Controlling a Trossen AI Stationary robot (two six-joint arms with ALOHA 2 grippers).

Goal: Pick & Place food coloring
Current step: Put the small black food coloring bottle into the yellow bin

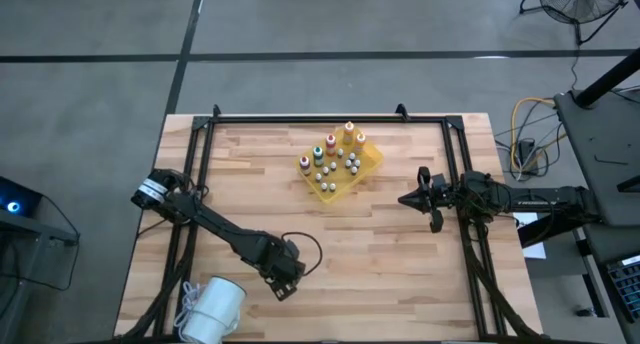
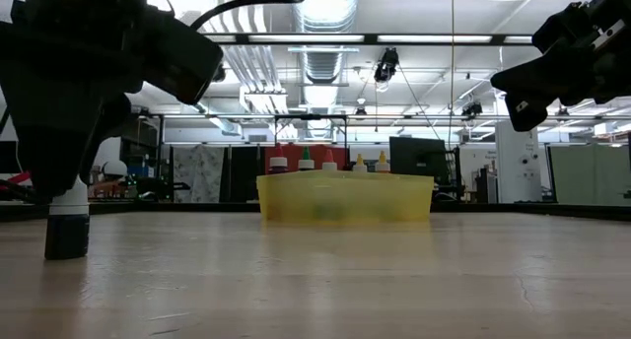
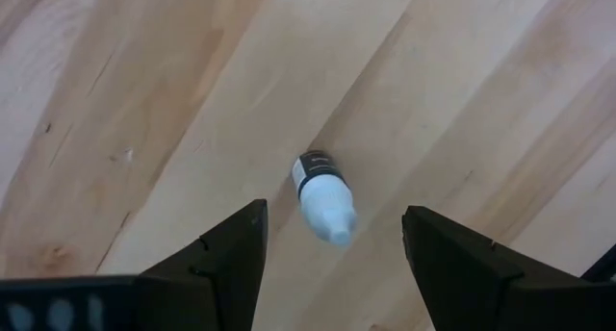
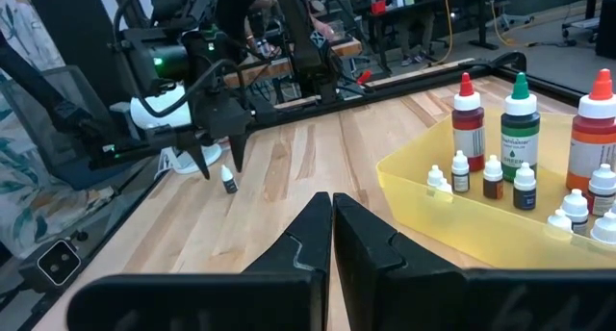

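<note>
2 dark jointed arms, black cables; left arm (image 1: 215, 227) silver base collar, black wrist.

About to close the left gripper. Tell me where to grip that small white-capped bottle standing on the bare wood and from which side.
Grip the small bottle on its body below the white cap, from straight above. It stands upright between the left gripper's open fingers, with bare wood around it.

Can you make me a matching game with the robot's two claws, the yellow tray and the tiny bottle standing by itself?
1 left gripper
2 right gripper
3 yellow tray
4 small white-capped bottle

A shut, waiting to the right of the tray
B full of bottles, far half of the table
C open, above the lone bottle
D upright on bare wood near the front edge

Pairs: 1-C, 2-A, 3-B, 4-D
</note>
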